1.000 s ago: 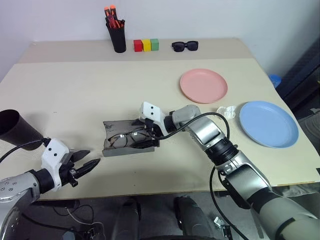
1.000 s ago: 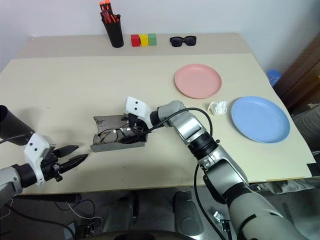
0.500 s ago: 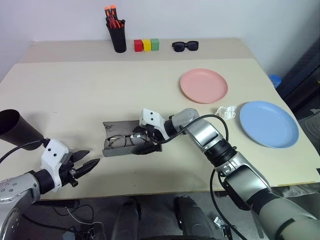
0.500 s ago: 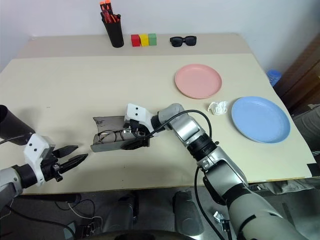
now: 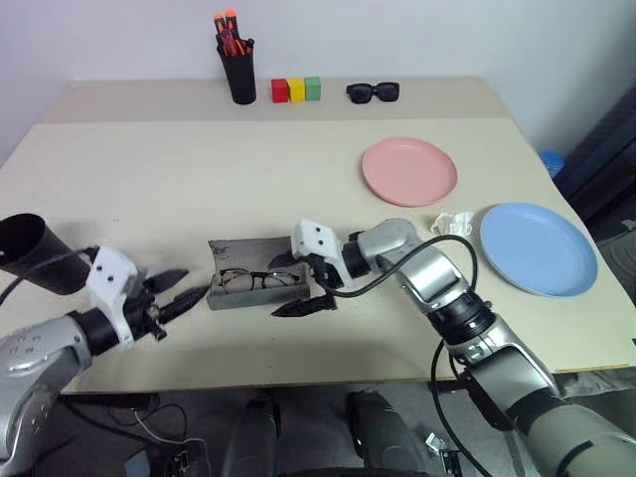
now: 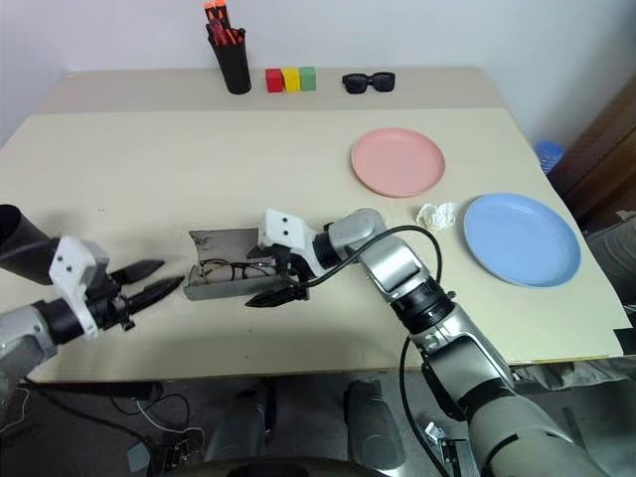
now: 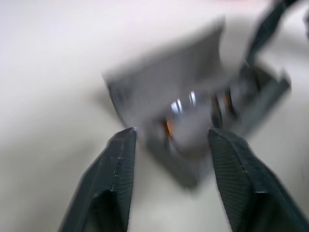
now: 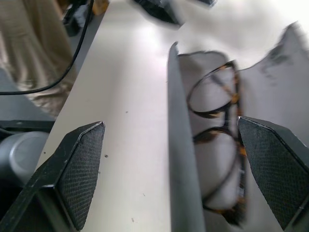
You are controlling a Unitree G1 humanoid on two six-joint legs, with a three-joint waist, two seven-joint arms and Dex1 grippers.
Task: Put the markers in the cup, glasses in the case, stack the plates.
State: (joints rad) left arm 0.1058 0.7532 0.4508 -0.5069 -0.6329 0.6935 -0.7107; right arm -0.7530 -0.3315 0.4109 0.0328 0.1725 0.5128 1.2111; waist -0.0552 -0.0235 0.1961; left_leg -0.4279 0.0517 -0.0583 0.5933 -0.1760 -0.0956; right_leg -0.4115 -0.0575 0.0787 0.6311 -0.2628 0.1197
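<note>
the right gripper [image 5: 303, 288] has backed off to the right end of the case [image 5: 253, 286], its fingers spread wide and holding nothing, where a moment ago it was pressed down into the open box. the glasses [image 8: 218, 145] now lie inside the case on their own, free of the fingers, so that placement looks done and only the lid remains to be shut. the left gripper [image 5: 179, 290] has risen and come in toward the case's left end, its fingers a little apart and empty, about as far apart as before; it seems to be lining up to steady or close the case. the cup [image 5: 35, 266] stands upright at the near left edge of the table [image 5: 149, 179], just beside the left arm. the pink plate [image 5: 408, 170] and the blue plate [image 5: 538, 247] sit apart on the right, not yet stacked, with a crumpled white scrap [image 5: 450, 222] between them. i cannot pick out the two loose markers anywhere.
</note>
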